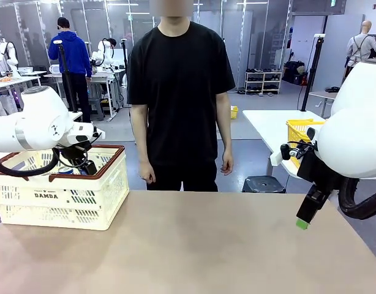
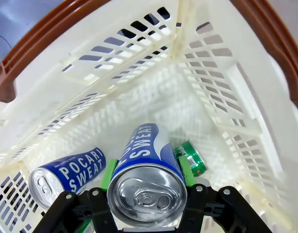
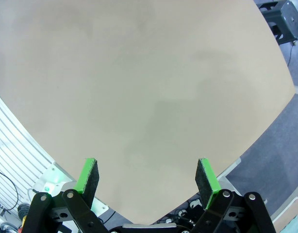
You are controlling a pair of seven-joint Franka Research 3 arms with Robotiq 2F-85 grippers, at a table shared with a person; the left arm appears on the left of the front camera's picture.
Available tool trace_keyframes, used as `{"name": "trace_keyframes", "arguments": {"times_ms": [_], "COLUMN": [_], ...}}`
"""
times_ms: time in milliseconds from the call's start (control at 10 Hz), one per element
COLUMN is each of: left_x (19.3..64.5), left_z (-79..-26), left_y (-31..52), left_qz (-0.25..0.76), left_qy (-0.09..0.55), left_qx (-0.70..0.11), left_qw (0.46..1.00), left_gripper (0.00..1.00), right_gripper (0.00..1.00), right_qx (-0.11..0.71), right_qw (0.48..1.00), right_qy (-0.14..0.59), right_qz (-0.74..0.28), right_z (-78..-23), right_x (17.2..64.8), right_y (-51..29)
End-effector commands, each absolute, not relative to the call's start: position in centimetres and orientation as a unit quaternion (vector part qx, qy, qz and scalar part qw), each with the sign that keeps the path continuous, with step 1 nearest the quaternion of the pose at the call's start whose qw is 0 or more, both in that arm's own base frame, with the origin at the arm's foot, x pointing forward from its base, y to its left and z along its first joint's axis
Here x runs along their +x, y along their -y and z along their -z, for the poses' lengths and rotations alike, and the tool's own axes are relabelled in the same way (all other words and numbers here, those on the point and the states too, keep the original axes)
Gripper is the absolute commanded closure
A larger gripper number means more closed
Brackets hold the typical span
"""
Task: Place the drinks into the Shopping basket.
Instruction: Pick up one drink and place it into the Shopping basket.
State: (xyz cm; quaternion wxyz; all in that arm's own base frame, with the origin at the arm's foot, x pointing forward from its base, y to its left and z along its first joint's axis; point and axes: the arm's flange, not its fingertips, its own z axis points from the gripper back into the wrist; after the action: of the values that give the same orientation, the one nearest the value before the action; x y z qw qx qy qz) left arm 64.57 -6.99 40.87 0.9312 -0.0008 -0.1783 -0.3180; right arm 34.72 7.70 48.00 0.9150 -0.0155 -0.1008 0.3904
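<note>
Holding a blue Pocari Sweat can (image 2: 148,174) clamped between my left gripper's (image 2: 147,180) pads inside the Shopping basket (image 2: 265,121); my right gripper (image 3: 148,175) gapes wide, holding nothing.

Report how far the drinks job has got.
Done: a blue can and a green can lie in the shopping basket. In hand: the left gripper holds another blue can inside it, unreleased. The right gripper is open over the table.
</note>
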Motion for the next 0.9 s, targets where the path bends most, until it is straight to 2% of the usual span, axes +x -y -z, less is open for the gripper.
{"name": "trace_keyframes", "arguments": {"times_ms": [0,800], "left_x": [64.6,64.2], "left_z": [-39.9,-37.4], "left_y": [6.8,7.1], "left_qz": [0.299,0.293], "left_qy": [0.186,0.164], "left_qx": [0.003,-0.002], "left_qw": [0.936,0.942], "left_gripper": [0.42,0.42], "right_gripper": [0.0,0.0], "right_qx": [-0.018,-0.018], "right_qw": [0.916,0.916], "right_qy": [0.098,0.098], "right_qz": [-0.389,-0.389], "right_z": [-48.2,-48.2], "right_x": [34.9,34.9], "right_y": [-7.8,-7.8]}}
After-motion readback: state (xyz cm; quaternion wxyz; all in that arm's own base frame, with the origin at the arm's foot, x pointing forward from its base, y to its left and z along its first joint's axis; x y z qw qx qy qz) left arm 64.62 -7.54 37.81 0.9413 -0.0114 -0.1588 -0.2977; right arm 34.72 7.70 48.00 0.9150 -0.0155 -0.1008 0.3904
